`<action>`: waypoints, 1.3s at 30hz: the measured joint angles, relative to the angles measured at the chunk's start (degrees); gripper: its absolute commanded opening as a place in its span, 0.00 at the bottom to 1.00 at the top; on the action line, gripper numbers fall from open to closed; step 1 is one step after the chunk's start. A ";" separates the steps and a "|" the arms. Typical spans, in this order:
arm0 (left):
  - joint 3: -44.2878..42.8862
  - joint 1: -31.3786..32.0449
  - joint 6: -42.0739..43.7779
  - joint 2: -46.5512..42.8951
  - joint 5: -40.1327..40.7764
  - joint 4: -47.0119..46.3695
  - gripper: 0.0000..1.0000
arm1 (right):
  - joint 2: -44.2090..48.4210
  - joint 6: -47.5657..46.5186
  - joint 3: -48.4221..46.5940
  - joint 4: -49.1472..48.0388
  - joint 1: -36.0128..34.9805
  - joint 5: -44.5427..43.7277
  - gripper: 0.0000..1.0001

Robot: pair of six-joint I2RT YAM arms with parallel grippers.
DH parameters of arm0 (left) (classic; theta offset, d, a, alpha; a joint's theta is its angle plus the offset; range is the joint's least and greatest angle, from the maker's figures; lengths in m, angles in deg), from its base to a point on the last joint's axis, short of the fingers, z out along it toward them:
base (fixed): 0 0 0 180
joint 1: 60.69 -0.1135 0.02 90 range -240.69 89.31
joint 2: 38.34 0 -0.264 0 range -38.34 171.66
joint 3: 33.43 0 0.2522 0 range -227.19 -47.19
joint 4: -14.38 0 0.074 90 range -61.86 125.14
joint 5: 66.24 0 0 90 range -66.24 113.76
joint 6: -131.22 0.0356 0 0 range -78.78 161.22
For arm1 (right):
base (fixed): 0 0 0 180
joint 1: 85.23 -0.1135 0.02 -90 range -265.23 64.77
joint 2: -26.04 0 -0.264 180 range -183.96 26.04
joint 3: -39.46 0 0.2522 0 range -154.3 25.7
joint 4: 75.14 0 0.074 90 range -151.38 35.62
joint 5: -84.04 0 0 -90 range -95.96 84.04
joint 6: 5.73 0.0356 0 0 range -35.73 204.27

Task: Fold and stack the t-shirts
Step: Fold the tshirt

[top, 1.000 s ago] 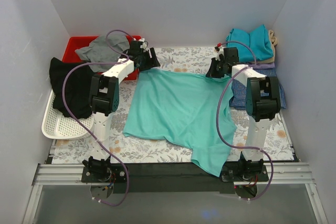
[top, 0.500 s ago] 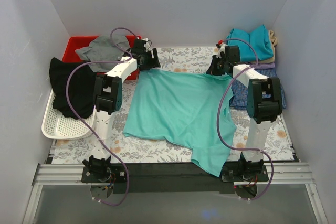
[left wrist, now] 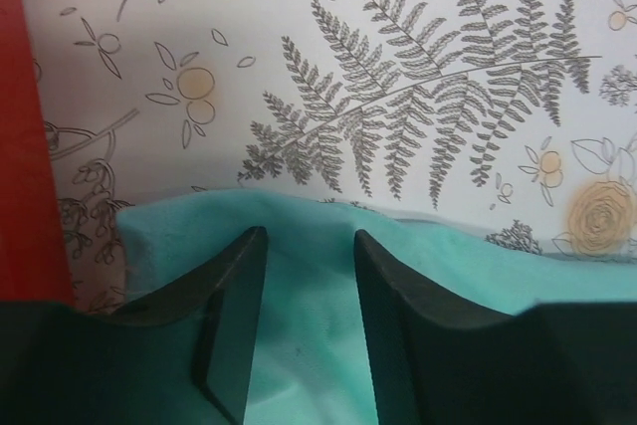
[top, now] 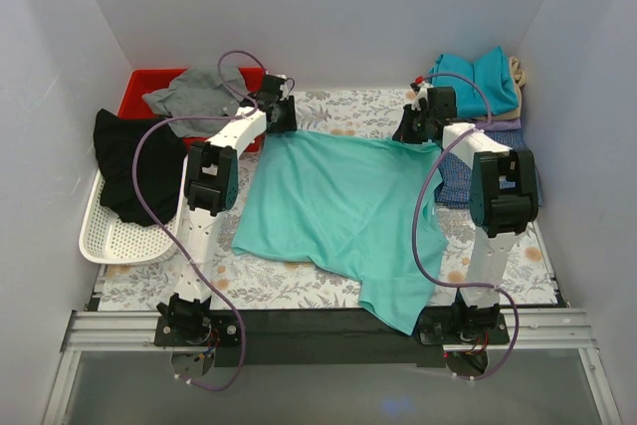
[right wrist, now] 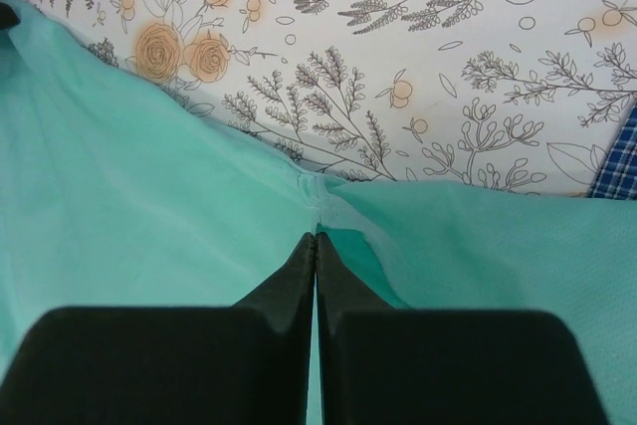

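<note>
A mint-green t-shirt (top: 338,201) lies spread on the floral table, with its near right part hanging over the front edge. My left gripper (top: 282,116) is at the shirt's far left corner. In the left wrist view its fingers (left wrist: 239,286) stand apart over the mint cloth (left wrist: 309,345), which lies between them near the shirt's edge. My right gripper (top: 418,126) is at the far right corner; in the right wrist view it (right wrist: 317,238) is shut on a puckered seam of the shirt (right wrist: 149,196). Folded t-shirts are stacked at the back right: teal (top: 478,82) on top, blue check (top: 453,178) lowest.
A red bin (top: 139,87) at the back left holds a grey cloth (top: 194,92). A white tray (top: 114,241) at the left carries a black cloth (top: 134,161). White walls close in three sides. The bin's red wall (left wrist: 20,146) is just left of my left gripper.
My left gripper has come down a little at the shirt's far left corner, and its jaws have narrowed. The right gripper has stayed at the far right corner.
</note>
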 measured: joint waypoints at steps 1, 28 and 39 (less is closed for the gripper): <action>-0.72 0.00 0.09 0.46 0.48 0.31 0.32 | 0.57 -0.13 0.46 0.02 0.00 -0.02 0.02; 7.48 2.05 -1.27 -5.29 5.05 1.81 0.00 | 21.29 -1.03 15.32 2.03 -2.47 2.43 0.02; 18.67 3.61 -2.51 -16.90 6.60 -0.61 0.00 | 28.48 -0.98 20.22 6.32 -4.98 1.11 0.02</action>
